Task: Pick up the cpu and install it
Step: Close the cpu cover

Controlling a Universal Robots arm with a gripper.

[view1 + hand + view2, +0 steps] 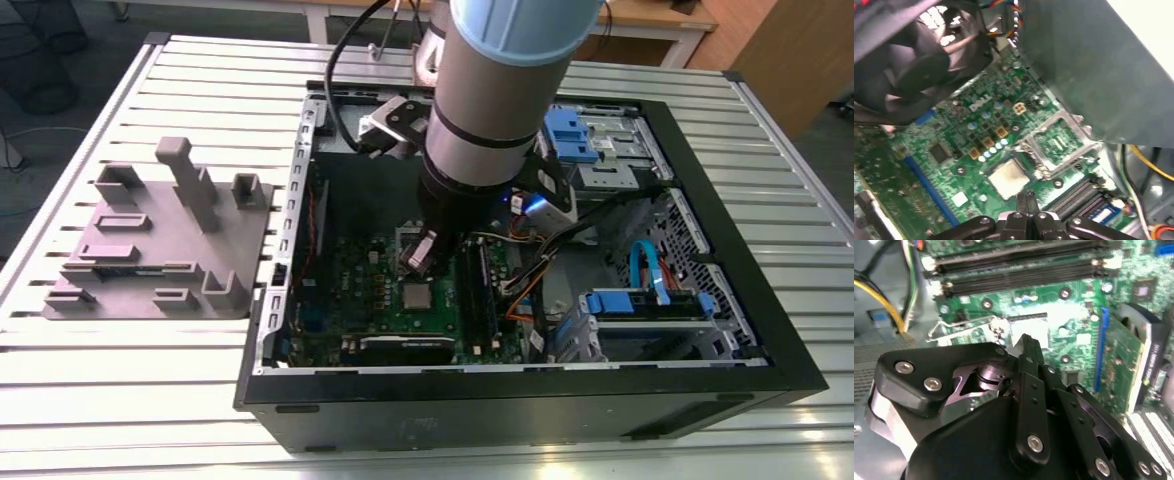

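Right at the tip of the arm (501,90), we see the claw (1027,196) in both wrist views. Its two thin black fingers (1029,347) are pressed together, and we see nothing between them. The claw has hold of nothing.

Just past the fingertips lies the cpu (1009,176). It is a small, flat, shiny square. It lies flat in its socket on the green board (944,165). The claw points down at it and is very near. We cannot tell if the tips touch it.

Beside the cpu, the metal lid (1060,142) of the socket is flipped open. It lies touching the socket's edge, on the side toward the grey wall (1094,60). A thin wire lever (954,326) sticks out near the socket in the second wrist view.

A bit further off, long black slots (1019,270) run in rows across the board. A blue slot (929,180) runs on the other side of the cpu. A round black fan (914,70) sits past the board.

From the exterior view, the arm reaches down into an open black case (534,400). The case lies flat on a table (134,400) made of metal slats. Blue parts (567,135) and cables sit in the case toward the exterior view's right.

Outside the case, on the exterior view's left, a grey block tray (154,250) rests on the table just beside the case.
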